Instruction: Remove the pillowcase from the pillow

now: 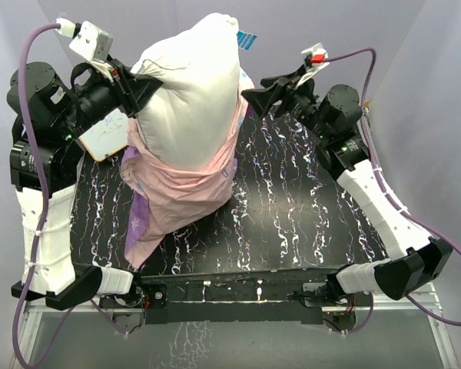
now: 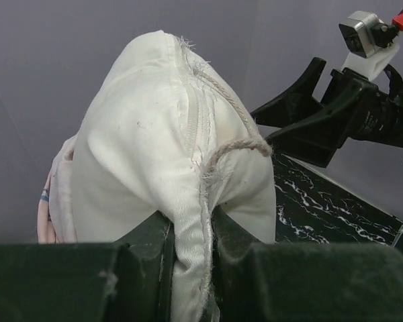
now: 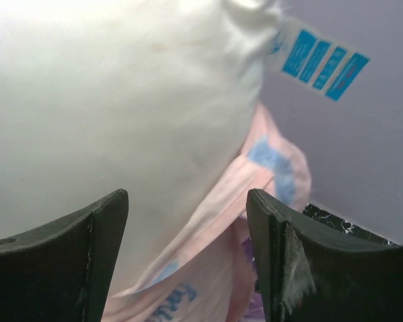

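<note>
pinching the pillow (image 1: 192, 84) at 9 o'clock, the left tool (image 1: 136, 90) is clenched; the released right tool (image 1: 259, 98) should grab the pillowcase (image 1: 188, 188) rim.

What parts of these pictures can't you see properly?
Bottom of the pillow: top view, hidden inside the pillowcase.
Words on the blue tag: too small in top view, blurred in right wrist view.
Writing on the whiteboard: top view, too small, partly covered by the left arm.

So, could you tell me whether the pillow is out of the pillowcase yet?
Partly out: the pillow stands bare in its upper half, while the pillowcase is bunched around its lower part.
</note>
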You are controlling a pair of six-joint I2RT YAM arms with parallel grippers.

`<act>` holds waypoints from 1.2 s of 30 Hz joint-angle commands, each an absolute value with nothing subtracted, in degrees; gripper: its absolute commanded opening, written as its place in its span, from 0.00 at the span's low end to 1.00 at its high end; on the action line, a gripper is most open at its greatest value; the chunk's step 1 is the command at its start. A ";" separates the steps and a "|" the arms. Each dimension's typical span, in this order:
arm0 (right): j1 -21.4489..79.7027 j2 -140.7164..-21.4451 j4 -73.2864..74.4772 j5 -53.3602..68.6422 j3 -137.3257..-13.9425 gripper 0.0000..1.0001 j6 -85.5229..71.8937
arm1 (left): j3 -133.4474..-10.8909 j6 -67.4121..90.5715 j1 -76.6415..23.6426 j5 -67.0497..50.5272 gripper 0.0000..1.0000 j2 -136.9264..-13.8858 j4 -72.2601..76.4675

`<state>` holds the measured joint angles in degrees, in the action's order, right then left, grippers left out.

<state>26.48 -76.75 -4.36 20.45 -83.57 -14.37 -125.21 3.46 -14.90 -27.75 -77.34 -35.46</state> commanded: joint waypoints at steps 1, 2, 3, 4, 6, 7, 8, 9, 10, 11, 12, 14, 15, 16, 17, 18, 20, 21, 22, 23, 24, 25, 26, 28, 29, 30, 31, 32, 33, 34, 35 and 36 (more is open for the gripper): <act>23.25 -79.10 -0.58 19.88 -86.64 0.73 -24.70 | -126.60 3.50 -14.96 -31.28 0.00 -73.30 -26.91; 23.10 -79.63 -1.22 20.22 -86.84 0.73 -25.24 | -126.71 3.59 -14.97 -31.50 0.00 -73.30 -27.16; 23.11 -80.16 -1.98 20.86 -87.03 0.73 -26.15 | -126.72 3.62 -14.97 -31.66 0.00 -73.30 -27.31; 23.09 -80.71 -2.66 21.66 -87.20 0.72 -26.98 | -126.74 3.60 -15.00 -31.72 0.00 -73.30 -27.50; 23.11 -81.90 -2.93 22.52 -87.76 0.72 -28.34 | -126.89 3.46 -15.01 -31.78 0.00 -73.32 -27.66; 23.11 -82.36 -2.90 22.77 -87.69 0.72 -28.77 | -126.91 3.43 -14.97 -31.81 0.00 -73.37 -27.75; 23.12 -82.70 -2.90 22.84 -87.40 0.71 -29.05 | -126.91 3.47 -14.98 -31.76 0.00 -73.31 -27.73; 23.12 -82.92 -2.90 22.96 -86.84 0.69 -29.39 | -126.91 3.43 -14.96 -31.84 0.00 -73.35 -27.77; 23.12 -83.09 -2.90 23.02 -86.16 0.67 -29.69 | -126.87 3.47 -14.98 -31.85 0.00 -73.24 -27.77; 23.12 -83.37 -2.67 22.64 -85.34 0.65 -29.97 | -126.83 3.50 -14.98 -31.90 0.00 -73.24 -27.67; 23.12 -83.45 -1.90 21.56 -84.38 0.62 -30.28 | -126.83 3.48 -14.95 -31.91 0.00 -73.26 -27.61; 23.12 -83.37 -1.46 19.07 -81.57 0.57 -30.66 | -126.99 3.52 -15.00 -31.99 0.00 -73.37 -27.60; 23.10 -83.28 -1.49 17.74 -79.85 0.55 -30.75 | -127.07 3.59 -14.99 -32.05 0.00 -73.39 -27.52; 23.07 -83.44 -1.43 16.48 -78.20 0.52 -30.68 | -127.15 3.80 -14.98 -32.20 0.00 -73.43 -27.39; 23.07 -83.68 -1.34 15.30 -76.46 0.50 -30.63 | -127.26 3.85 -15.00 -32.22 0.00 -73.44 -27.34; 23.10 -84.17 -1.32 14.73 -74.88 0.48 -30.51 | -127.53 3.93 -15.00 -32.32 0.00 -73.44 -27.33; 23.11 -85.68 -0.98 14.70 -71.69 0.45 -30.03 | -128.20 4.01 -14.95 -32.36 0.00 -73.61 -27.40; 23.12 -86.63 -0.53 14.94 -70.11 0.44 -29.90 | -128.56 4.04 -14.99 -32.54 0.00 -73.65 -27.36; 23.12 -87.81 -0.12 15.27 -68.54 0.43 -30.01 | -128.84 4.04 -15.02 -32.70 0.00 -73.71 -27.29; 23.10 -89.06 -0.02 15.85 -66.08 0.42 -30.05 | -129.05 4.09 -15.02 -32.90 0.00 -73.66 -27.14; 23.07 -90.37 0.04 16.54 -64.42 0.42 -29.95 | -129.29 4.19 -14.95 -33.09 0.00 -73.65 -27.08; 23.11 -91.58 0.30 16.82 -62.78 0.41 -29.80 | -129.55 4.18 -15.01 -33.27 0.00 -73.76 -26.99; 23.14 -92.77 0.35 17.18 -61.16 0.41 -29.54 | -129.77 4.15 -14.97 -33.36 0.00 -73.74 -26.98; 23.20 -94.19 0.26 17.59 -58.53 0.43 -28.59 | -130.18 3.94 -14.96 -33.35 0.00 -73.86 -27.13; 23.14 -94.09 0.31 17.96 -57.90 0.46 -27.35 | -130.39 3.70 -14.95 -33.37 0.00 -73.83 -27.42; 23.11 -93.25 0.41 18.32 -57.69 0.49 -26.02 | -130.51 3.44 -14.94 -33.49 0.00 -73.91 -27.76; 23.05 -91.82 0.21 18.90 -57.77 0.51 -24.50 | -130.29 3.01 -14.94 -33.59 0.00 -73.91 -28.11; 22.91 -89.74 -0.24 19.84 -58.32 0.55 -22.94 | -129.80 2.78 -14.94 -33.72 0.00 -73.92 -28.34; 22.40 -86.47 -0.47 20.77 -59.42 0.59 -21.61 | -128.97 2.55 -14.99 -33.80 0.00 -73.85 -28.39; 21.95 -83.94 -0.44 22.06 -60.92 0.67 -19.82 | -127.77 2.36 -15.02 -33.92 0.00 -73.74 -28.32; 21.19 -80.99 -0.40 22.79 -62.69 0.74 -18.11 | -126.27 1.77 -15.01 -34.24 0.00 -73.39 -28.29; 20.58 -77.98 -0.54 23.03 -64.33 0.80 -16.58 | -124.58 0.71 -15.02 -34.46 0.00 -73.17 -28.38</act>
